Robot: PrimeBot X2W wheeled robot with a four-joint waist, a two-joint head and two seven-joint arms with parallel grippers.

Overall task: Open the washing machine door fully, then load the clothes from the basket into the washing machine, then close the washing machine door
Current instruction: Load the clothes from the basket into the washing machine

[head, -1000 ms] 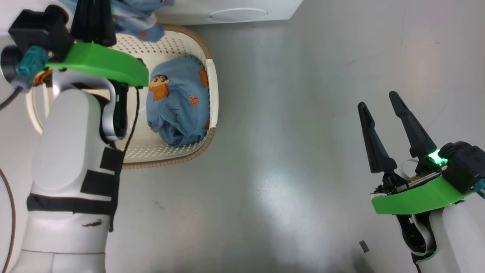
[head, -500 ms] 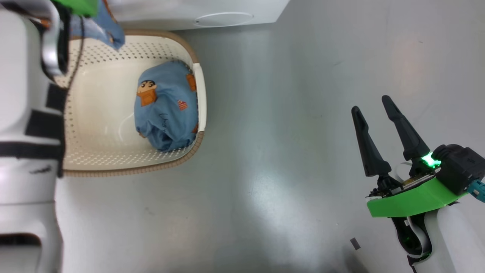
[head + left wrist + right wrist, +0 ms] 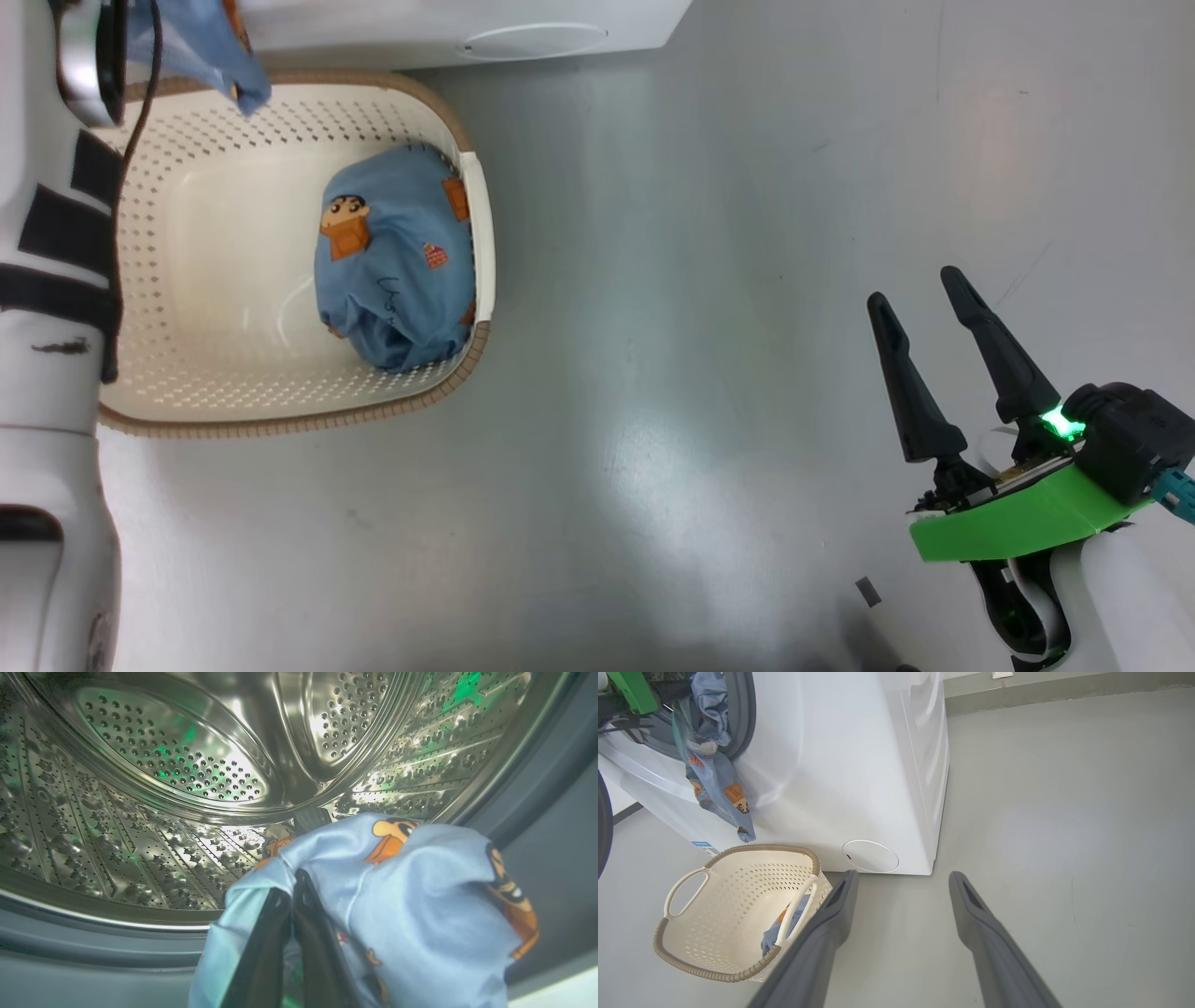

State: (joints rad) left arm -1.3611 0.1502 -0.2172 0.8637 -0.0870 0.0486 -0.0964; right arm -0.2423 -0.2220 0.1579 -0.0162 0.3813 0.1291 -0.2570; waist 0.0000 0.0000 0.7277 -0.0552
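In the left wrist view my left gripper (image 3: pixel 296 879) is shut on a light blue garment (image 3: pixel 411 896), held at the mouth of the washing machine's steel drum (image 3: pixel 163 765). From the right wrist that same garment (image 3: pixel 714 779) hangs out of the opening of the white washing machine (image 3: pixel 859 765). A second blue garment (image 3: pixel 392 271) lies in the cream basket (image 3: pixel 187 401) on the floor. My right gripper (image 3: pixel 920 299) hovers open and empty above the floor, far right of the basket. A dark curved edge at the far left looks like the washing machine door (image 3: pixel 602 826), swung open.
The basket (image 3: pixel 682 952) stands right in front of the machine, below its round white cap (image 3: pixel 871 855). Grey rubber gasket (image 3: pixel 537 812) rings the drum. My pale left forearm (image 3: pixel 47 280) overlaps the basket's left side. Bare grey floor (image 3: pixel 700 373) lies between basket and right gripper.
The left arm has carried its garment up and forward, out of the head view's top left, toward the machine. The head camera has shifted. The right gripper stays open.
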